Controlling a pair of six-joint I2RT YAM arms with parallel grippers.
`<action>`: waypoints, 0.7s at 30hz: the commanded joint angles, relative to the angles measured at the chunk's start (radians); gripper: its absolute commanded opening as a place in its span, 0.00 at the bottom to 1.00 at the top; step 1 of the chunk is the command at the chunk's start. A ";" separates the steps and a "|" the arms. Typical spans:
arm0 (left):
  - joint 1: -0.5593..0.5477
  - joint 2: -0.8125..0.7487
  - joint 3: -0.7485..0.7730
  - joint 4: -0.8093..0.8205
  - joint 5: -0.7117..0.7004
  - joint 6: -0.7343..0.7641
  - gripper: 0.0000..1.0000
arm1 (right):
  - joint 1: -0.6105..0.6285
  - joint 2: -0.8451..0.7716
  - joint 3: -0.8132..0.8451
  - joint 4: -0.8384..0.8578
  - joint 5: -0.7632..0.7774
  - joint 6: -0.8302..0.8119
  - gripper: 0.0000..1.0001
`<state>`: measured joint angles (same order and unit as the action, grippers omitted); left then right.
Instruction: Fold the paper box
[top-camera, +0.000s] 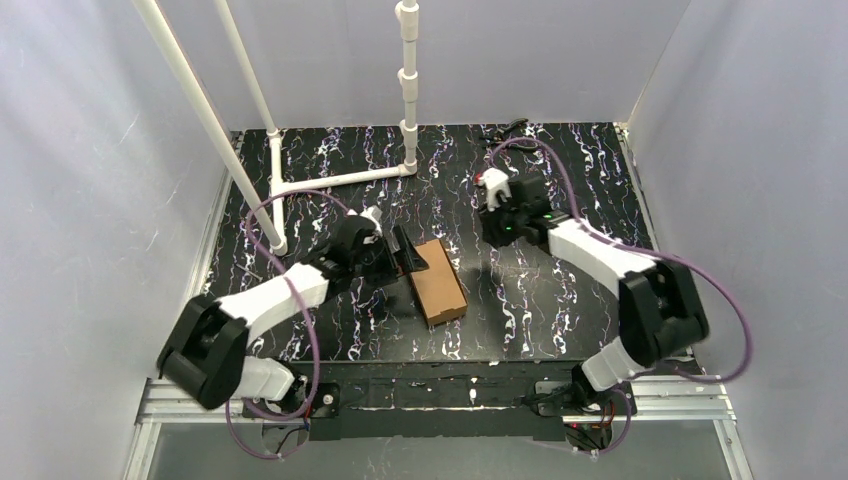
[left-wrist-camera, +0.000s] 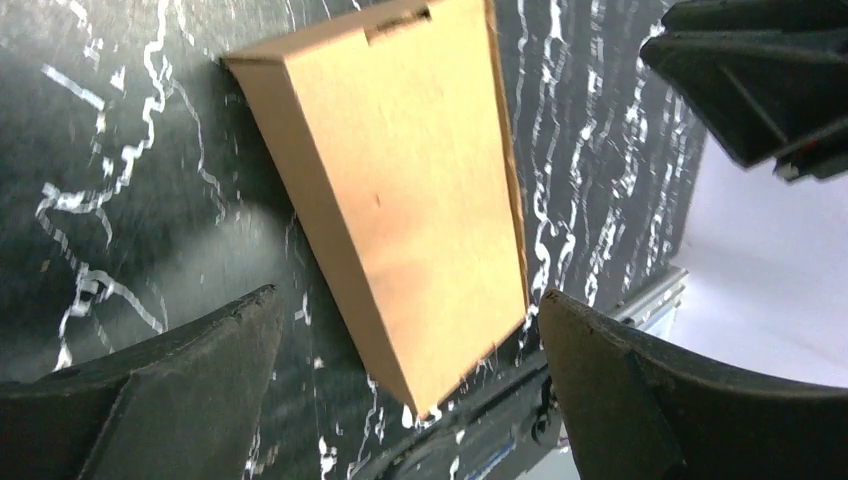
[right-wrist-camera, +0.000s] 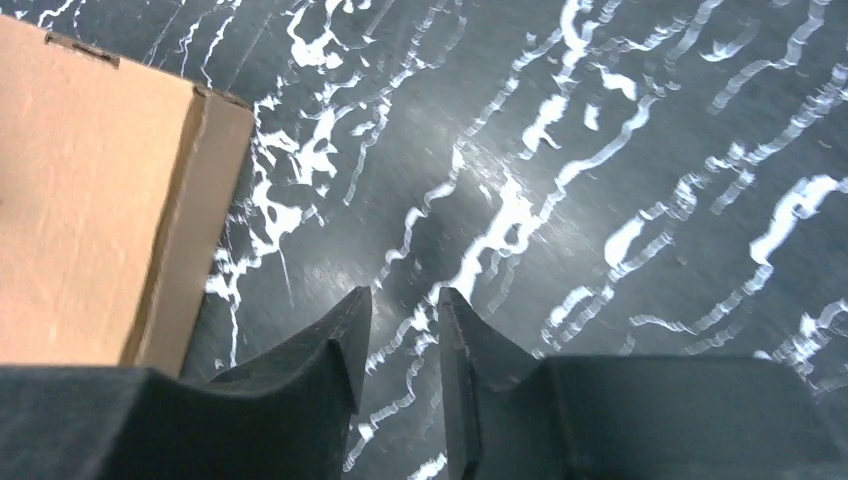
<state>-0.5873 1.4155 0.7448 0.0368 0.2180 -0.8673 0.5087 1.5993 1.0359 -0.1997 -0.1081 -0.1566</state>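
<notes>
**Box shut and lying flat, no fingers holding it**

The paper box (top-camera: 438, 282) is brown and folded shut. It lies flat on the black bench (top-camera: 540, 310), near the middle and a bit toward the front edge. It sits at a slant, with one short end close to the front of the bench.

The left fingers (left-wrist-camera: 200, 370) are spread very wide. They are at the end of the box that is farther from the front edge. In the left wrist view, the other end of the box shows in the big gap between the two fingers. One finger is well away from the box. The other is just beside its long edge, and it is hard to tell if it touches. The fingers do not squeeze the box.

The right fingers (right-wrist-camera: 335, 350) have only a small gap between them, and nothing is in it. They point down at the bare bench. The box is off to one side of them, near but not touching.
</notes>
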 joint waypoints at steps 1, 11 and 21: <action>-0.006 -0.216 -0.136 -0.021 -0.012 -0.031 0.98 | -0.097 -0.176 -0.130 0.107 -0.234 0.016 0.42; -0.006 -0.521 -0.374 -0.107 -0.135 -0.114 0.47 | -0.186 -0.187 -0.296 0.423 -0.708 0.382 0.62; -0.009 -0.218 -0.276 0.044 -0.050 -0.093 0.24 | -0.138 0.001 -0.257 0.454 -0.757 0.424 0.83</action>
<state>-0.5930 1.1343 0.3885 0.0429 0.1444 -0.9874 0.3424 1.5539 0.7406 0.2054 -0.8070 0.2398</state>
